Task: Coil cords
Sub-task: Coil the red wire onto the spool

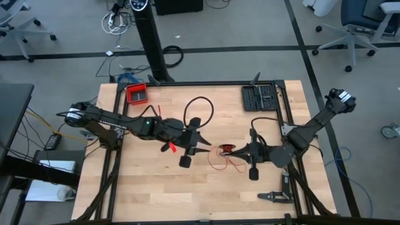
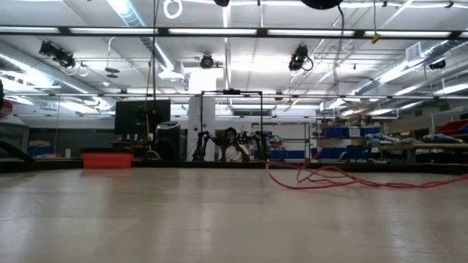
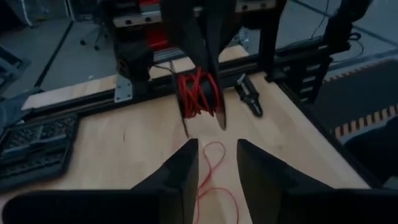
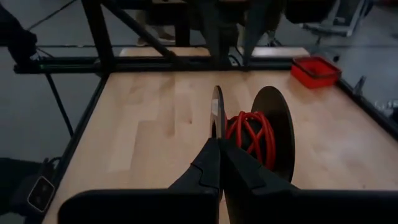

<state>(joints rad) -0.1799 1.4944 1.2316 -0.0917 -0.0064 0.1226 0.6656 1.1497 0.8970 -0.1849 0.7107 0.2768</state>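
Wooden surface (image 1: 156,187) filling the middle, both arms in over it. Left tool (image 3: 214,168) sits just left of centre, its fingers spread apart with nothing between them, pointing toward three o'clock. Right tool (image 4: 221,165) is pinched tight on the rim of a small spool (image 4: 273,134), just right of centre. The red cord (image 1: 226,150) is wound on that spool between the tools, a loose loop trailing toward six o'clock.
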